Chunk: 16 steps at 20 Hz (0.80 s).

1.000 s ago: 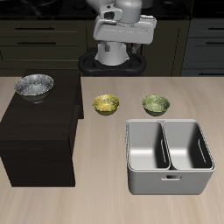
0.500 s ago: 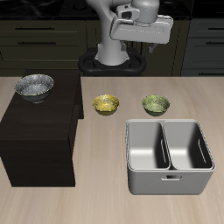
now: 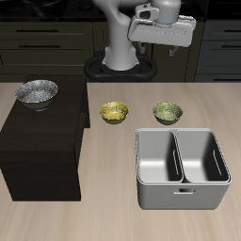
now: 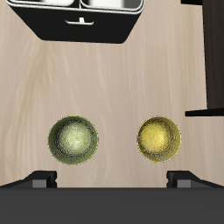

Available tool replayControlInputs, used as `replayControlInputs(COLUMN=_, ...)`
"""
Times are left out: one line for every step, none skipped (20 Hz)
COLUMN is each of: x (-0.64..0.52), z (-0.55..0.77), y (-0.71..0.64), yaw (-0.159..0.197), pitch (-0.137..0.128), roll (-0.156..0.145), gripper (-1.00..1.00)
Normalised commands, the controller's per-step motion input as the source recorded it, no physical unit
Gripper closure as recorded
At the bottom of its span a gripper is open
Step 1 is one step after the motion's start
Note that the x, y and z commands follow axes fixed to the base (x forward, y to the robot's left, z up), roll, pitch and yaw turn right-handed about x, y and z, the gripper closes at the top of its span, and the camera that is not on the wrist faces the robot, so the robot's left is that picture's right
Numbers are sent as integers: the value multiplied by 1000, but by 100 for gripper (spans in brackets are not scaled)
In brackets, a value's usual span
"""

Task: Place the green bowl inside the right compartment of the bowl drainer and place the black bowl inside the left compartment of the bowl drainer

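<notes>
The green bowl (image 3: 168, 113) (image 4: 73, 139) rests on the table just behind the bowl drainer (image 3: 183, 169) (image 4: 83, 19), whose two wells hold nothing. The black bowl (image 3: 36, 92), silvery and speckled, sits on top of a dark cabinet; the wrist view does not show it. My gripper (image 3: 160, 54) (image 4: 114, 178) hangs high in the air behind the green bowl, open, with nothing between its widely spread fingertips (image 4: 44, 178).
A yellow-gold bowl (image 3: 114, 112) (image 4: 159, 138) stands beside the green bowl, toward the cabinet. The dark cabinet (image 3: 40, 146) (image 4: 214, 52) is a tall block on the table. Dark kitchen cupboards line the back.
My gripper has swung sideways from above the yellow-gold bowl's side toward the green bowl's side, staying high. The bowls and the drainer have not moved.
</notes>
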Motion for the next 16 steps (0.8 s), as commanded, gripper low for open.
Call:
replayControlInputs(x=-8, z=-35, y=116, yaw=-48, pitch=-1, roll=23, gripper=-100)
replayControlInputs(x=8, z=-73, y=22, yaw=-75, pitch=39, roll=-7, gripper=-100)
replayControlInputs(x=8, z=-26, y=23, yaw=-33, pitch=6, roll=15, gripper=-100)
replayControlInputs(x=21, z=-36, y=-141, yaw=21, pitch=-54, roll=-68, gripper=-100)
replayControlInputs(x=34, z=11, y=-116, yaw=0, pitch=0, roll=0, gripper=-100)
replayControlInputs(x=0, z=-48, y=-31, yaw=-14, pitch=-30, roll=-24, gripper=-100)
replayControlInputs(x=106, z=-71, y=-295, yaw=-26, pitch=24, roll=22, gripper=-100)
replayControlInputs(x=67, z=-123, y=-204, yaw=-56, pitch=31, roll=-51, gripper=-100)
replayControlInputs(x=21, z=-13, y=-89, yaw=7, pitch=-22, roll=26, gripper=-100)
replayControlInputs(x=72, z=-86, y=-323, yaw=-23, pitch=-90, roll=-142, gripper=-100)
replayControlInputs(x=61, z=-199, y=-25, yaw=-71, pitch=45, roll=15, gripper=-100)
replayControlInputs(x=41, z=-233, y=-80, yaw=-32, pitch=47, roll=35, gripper=-100)
replayControlInputs(x=10, z=4, y=-42, yaw=0, pitch=0, roll=0, gripper=-100)
replayControlInputs(x=-10, z=-188, y=-95, yaw=-37, pitch=-40, roll=-45, gripper=-100)
replayControlInputs(x=44, z=-209, y=-124, yaw=-30, pitch=-42, roll=-7, gripper=-100)
replayControlInputs(x=22, z=-263, y=-57, yaw=-91, pitch=37, roll=46, gripper=-100)
